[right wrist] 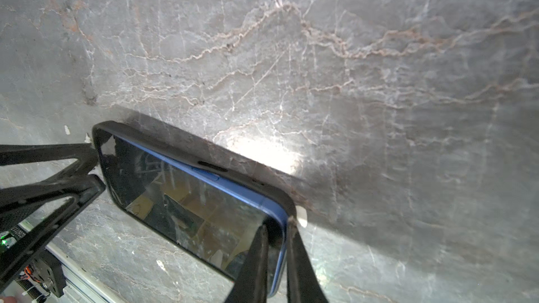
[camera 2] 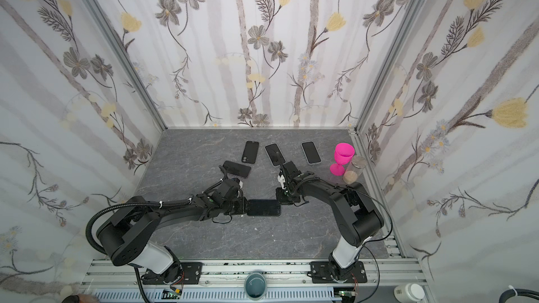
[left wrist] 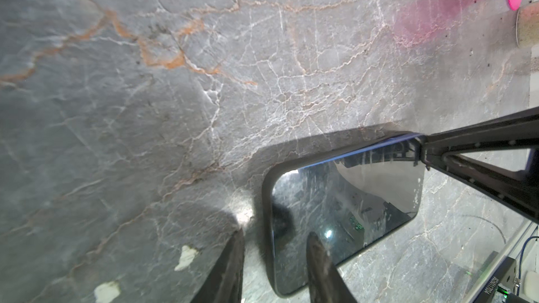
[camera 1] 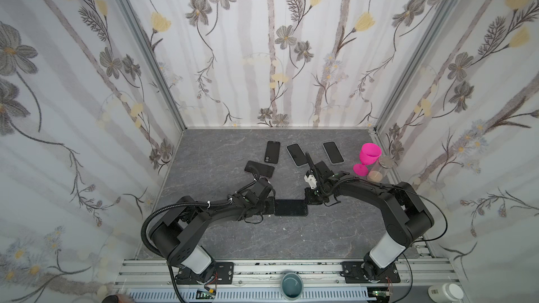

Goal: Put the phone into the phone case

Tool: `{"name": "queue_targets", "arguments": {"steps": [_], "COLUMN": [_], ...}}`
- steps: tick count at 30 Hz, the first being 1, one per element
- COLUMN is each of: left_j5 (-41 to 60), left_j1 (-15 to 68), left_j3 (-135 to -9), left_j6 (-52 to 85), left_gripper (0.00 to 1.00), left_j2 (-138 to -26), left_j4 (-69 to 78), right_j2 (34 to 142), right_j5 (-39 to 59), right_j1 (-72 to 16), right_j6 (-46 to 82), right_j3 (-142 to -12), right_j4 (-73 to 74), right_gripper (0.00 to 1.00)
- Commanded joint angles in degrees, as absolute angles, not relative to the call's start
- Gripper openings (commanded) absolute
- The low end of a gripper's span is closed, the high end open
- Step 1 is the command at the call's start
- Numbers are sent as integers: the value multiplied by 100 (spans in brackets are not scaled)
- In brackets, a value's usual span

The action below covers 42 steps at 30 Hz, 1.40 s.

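Got phone (camera 1: pixel 291 207) flat and screen-up mid-worktop (camera 1: pixel 221 237), slightly toward near edge, sitting in black phone case (right wrist: pixel 186 158). Long axis left-right, parallel to near edge; cannot tell which short end is the top. Blue side wall showing above case rim along one long side and round the right-end corner.

Left gripper (left wrist: pixel 275 233) at left short end: jaws apart, straddling the rim, one finger over the glass, one outside with bare worktop visible between it and the case.

Right gripper (right wrist: pixel 277 224) at right short end: fingers drawn close, pinching case rim and blue edge between them.

Count: one cased phone, two grippers. Toward far edge, four more dark phone-shaped slabs (camera 1: pixel 297 154), phones or cases not distinguishable. Near far right corner, one pink goblet (camera 1: pixel 369 153) upright, one clear jar (camera 1: pixel 380 169) just beside it.
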State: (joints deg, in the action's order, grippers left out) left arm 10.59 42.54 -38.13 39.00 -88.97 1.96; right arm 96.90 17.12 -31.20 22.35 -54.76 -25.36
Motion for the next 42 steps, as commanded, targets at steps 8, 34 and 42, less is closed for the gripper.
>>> {"name": "queue_targets", "arguments": {"steps": [8,34,42], "left_j5": [1072,1090,1081], "left_j1": [4250,4236,4243], "left_j3": [-3867,-3799,-3785], "left_j6": [3850,3877,3885], "left_gripper": [35,35,34], "left_j2": [-8935,-8920,-8911], "left_j4": [257,308,325], "right_j2": [9926,10327,10293], "right_j5": [1089,680,500], "right_j1": [-3318,-3681,-3746], "right_j6": [2049,1995,1994], "right_j3": [-5467,-5511,-5601], "right_j4": [-2979,-3137,-3214], "right_gripper": [11,15,13]}}
